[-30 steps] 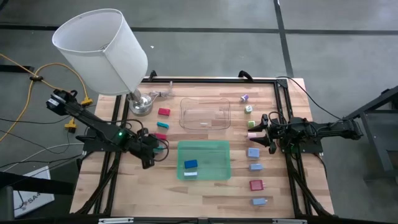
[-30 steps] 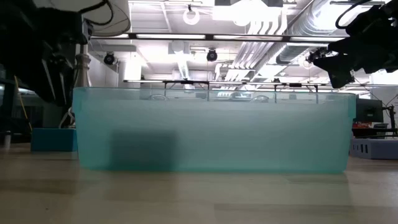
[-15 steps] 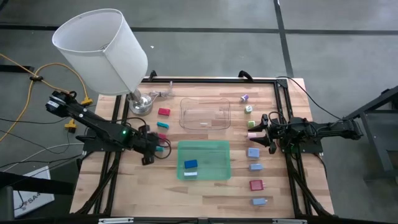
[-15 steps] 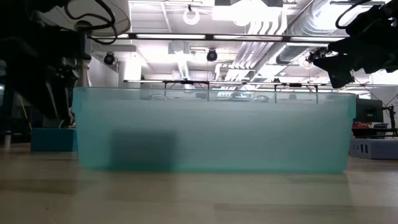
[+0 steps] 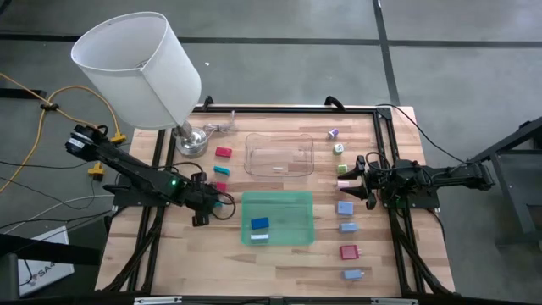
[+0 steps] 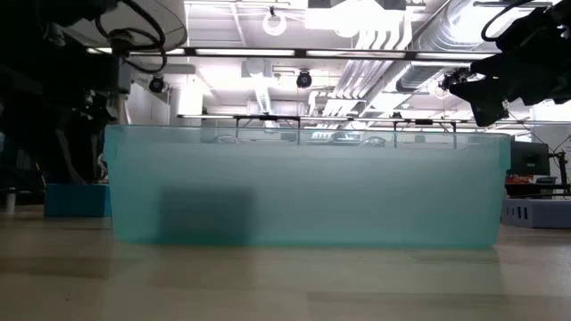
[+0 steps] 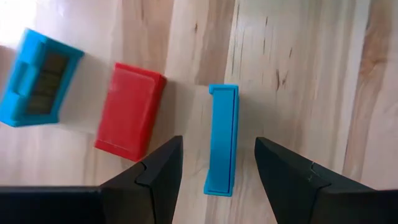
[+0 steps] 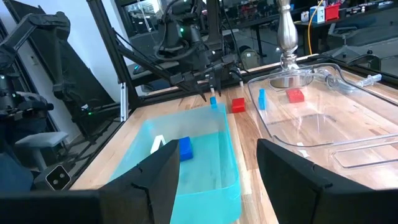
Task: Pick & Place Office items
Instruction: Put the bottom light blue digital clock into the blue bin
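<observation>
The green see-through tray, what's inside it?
Inside the green translucent plastic tray, near its left wall, lie a dark blue block and a pale blue block beside it. The rest of its floor shows bare. In the low view its frosted wall blurs the dark blue one to a dark shape.

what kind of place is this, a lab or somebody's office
Most likely a robotics lab or workshop, not an office: exposed ducts and pipes under strip lights, more robot arms on racks in the room, and a bare concrete floor around the wooden table.
</observation>
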Controlling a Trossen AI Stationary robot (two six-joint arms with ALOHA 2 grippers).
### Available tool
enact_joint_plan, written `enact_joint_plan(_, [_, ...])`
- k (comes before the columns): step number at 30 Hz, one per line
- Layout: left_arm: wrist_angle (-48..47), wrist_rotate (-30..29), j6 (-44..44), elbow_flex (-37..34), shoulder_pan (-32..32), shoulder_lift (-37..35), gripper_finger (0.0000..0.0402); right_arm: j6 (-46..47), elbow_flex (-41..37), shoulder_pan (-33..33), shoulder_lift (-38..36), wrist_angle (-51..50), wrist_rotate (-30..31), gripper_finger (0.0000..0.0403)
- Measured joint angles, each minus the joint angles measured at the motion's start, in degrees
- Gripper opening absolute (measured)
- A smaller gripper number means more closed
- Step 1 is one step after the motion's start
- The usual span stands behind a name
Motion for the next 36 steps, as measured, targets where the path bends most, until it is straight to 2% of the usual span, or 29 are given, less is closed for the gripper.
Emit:
enact_joint_plan(15, [2.43, 4.02, -0.1, 0.02, 3.15, 3.89, 0.0188, 0.0, -0.01, 0.0, 0.02, -0.01, 0.01, 0.0201])
enact_joint_plan(25, [2.43, 4.0, 0.35, 0.02, 3.22, 3.89, 0.0143, 0.0, 0.0, -0.02, 0.0, -0.01, 0.01, 0.0201])
enact_joint_plan(36, [2.42, 4.06, 0.27, 0.02, 3.22, 3.89, 0.0113, 0.0, -0.01, 0.0, 0.0, 0.0, 0.0, 0.0201])
